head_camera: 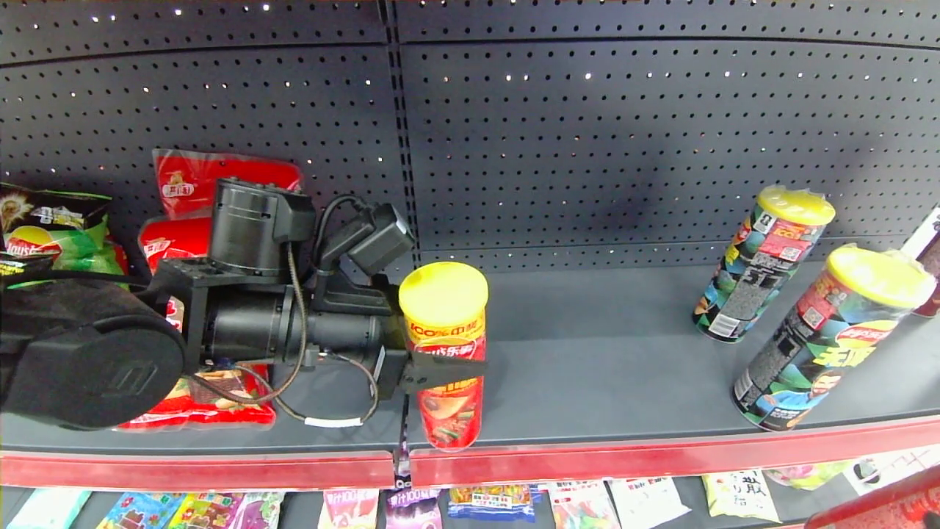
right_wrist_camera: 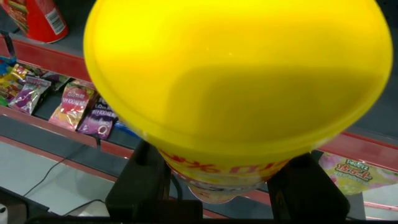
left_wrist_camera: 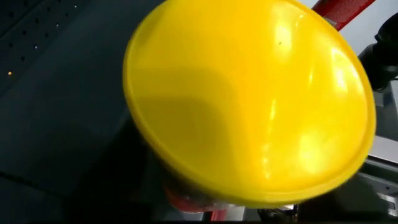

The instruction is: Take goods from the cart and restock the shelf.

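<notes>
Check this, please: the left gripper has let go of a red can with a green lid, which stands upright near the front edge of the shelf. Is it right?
Not quite: the lid is yellow, not green, as the head view shows. The left gripper has let go of the red can, which stands upright near the front edge of the shelf.

Soft overhead light brightens the red canister (head_camera: pixel 444 382) and its yellow lid (head_camera: pixel 443 292). Behind it, a broad faint shadow dulls the pegboard (head_camera: pixel 587 147), pinpoints glinting through holes. Below it, the shelf (head_camera: pixel 587 360) edge bows with lens distortion. Close up, that lid (left_wrist_camera: pixel 249 99) blurs under white glare; the second canister (right_wrist_camera: pixel 236 74) is equally unfocused.
</notes>
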### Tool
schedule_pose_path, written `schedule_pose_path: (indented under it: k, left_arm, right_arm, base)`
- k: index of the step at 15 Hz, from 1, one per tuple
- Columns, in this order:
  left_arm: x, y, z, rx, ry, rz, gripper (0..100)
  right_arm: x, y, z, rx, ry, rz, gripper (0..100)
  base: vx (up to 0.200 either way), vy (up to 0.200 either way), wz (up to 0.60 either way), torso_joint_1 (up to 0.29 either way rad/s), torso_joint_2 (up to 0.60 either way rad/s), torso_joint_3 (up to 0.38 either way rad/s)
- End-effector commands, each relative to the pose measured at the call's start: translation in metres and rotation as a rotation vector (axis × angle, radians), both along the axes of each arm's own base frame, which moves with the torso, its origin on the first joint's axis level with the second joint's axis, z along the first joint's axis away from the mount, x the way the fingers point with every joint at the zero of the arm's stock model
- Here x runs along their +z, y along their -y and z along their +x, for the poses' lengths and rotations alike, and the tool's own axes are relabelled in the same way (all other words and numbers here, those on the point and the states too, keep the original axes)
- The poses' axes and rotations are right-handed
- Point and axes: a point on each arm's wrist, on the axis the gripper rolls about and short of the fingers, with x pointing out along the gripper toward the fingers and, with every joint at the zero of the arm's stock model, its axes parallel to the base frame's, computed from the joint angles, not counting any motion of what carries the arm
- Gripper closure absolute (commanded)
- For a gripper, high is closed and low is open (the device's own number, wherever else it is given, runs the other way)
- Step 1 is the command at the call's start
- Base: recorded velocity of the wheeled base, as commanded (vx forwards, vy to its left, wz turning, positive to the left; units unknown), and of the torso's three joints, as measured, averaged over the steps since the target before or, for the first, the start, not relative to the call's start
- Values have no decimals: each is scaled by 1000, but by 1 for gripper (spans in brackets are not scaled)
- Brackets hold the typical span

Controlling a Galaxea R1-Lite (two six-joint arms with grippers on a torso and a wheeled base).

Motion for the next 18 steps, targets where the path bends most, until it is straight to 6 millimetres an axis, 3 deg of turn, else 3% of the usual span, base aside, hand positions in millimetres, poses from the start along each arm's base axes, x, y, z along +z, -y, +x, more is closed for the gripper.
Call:
schedule_pose_path:
  k: [1,5,10,11,14,15,18]
  left_arm:
    - [0,-2,-3,7,0,3,0]
    - [-7,-18,-23,26,-26,22,0]
    - [-16,-68,-69,136,-41,35,0]
    - [-16,-69,-70,141,-39,36,0]
    - [-20,-86,-97,206,-19,50,0]
    - [-20,-91,-107,223,-22,38,0]
    - [-12,-97,-121,280,-44,-15,0]
  right_arm:
    - [5,-2,3,14,-6,-2,100]
    - [30,-11,20,122,-46,3,100]
    - [92,-52,88,395,-134,18,100]
    - [93,-54,90,403,-137,17,100]
    - [110,-105,143,521,-121,15,100]
    - [107,-126,170,530,-91,23,100]
    - [94,-161,211,560,-80,18,100]
  base:
    - [0,0,0,0,0,0]
    - [0,0,0,0,0,0]
    - [0,0,0,0,0,0]
    - [0,0,0,0,0,0]
    - [0,0,0,0,0,0]
    - [0,0,0,0,0,0]
    - [0,0,0,0,0,0]
